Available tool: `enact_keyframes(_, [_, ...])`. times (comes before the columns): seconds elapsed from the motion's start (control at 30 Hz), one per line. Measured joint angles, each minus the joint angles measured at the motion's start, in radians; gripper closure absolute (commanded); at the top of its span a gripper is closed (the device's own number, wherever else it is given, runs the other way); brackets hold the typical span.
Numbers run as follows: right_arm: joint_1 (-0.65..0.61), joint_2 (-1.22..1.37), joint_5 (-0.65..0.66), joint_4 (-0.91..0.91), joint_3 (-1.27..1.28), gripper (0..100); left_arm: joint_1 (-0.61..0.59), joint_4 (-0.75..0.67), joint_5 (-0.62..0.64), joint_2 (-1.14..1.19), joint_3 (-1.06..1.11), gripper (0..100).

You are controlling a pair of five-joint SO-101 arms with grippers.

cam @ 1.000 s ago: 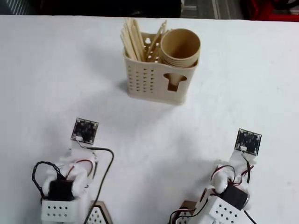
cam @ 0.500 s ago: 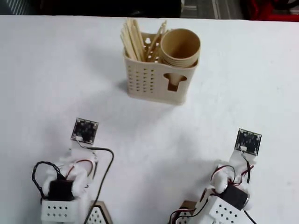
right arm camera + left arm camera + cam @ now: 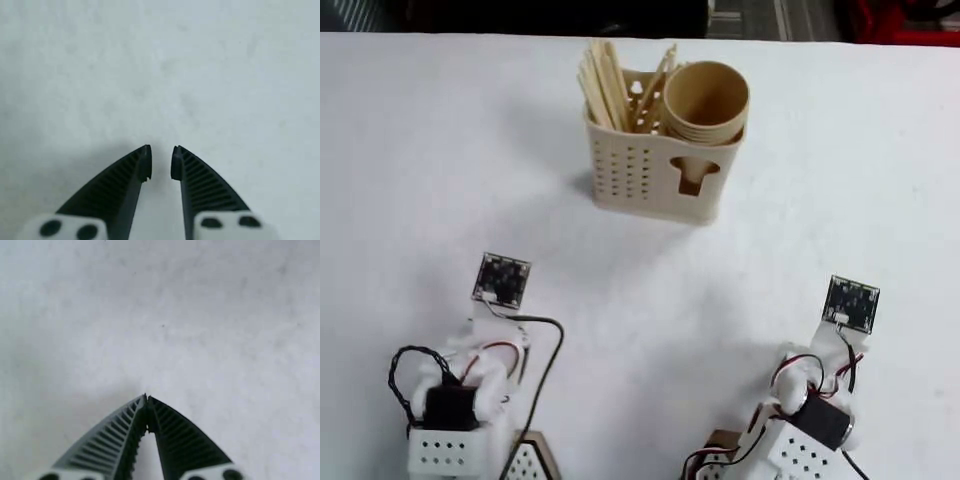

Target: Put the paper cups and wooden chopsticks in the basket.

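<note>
Basket (image 3: 655, 175) stands at 12 o'clock on the bench (image 3: 440, 150). Paper cups (image 3: 706, 100) nested in its 3 o'clock half, wooden chopsticks (image 3: 608, 80) in the 9 o'clock half. Left gripper (image 3: 146, 402) clenched on nothing. Right gripper (image 3: 160, 162) slightly parted, empty, over the bench.

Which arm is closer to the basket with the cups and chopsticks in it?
Left, slightly. In the high view the left arm sits short of the basket and off to its left. The right arm also sits short of it, but farther out to its right.
</note>
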Motion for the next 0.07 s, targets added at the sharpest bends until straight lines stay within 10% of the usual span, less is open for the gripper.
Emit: enact_keyframes(0.07, [0.000, 0.000, 0.000, 0.000, 0.000, 91.8, 0.000, 0.000, 0.000, 0.000, 0.000, 98])
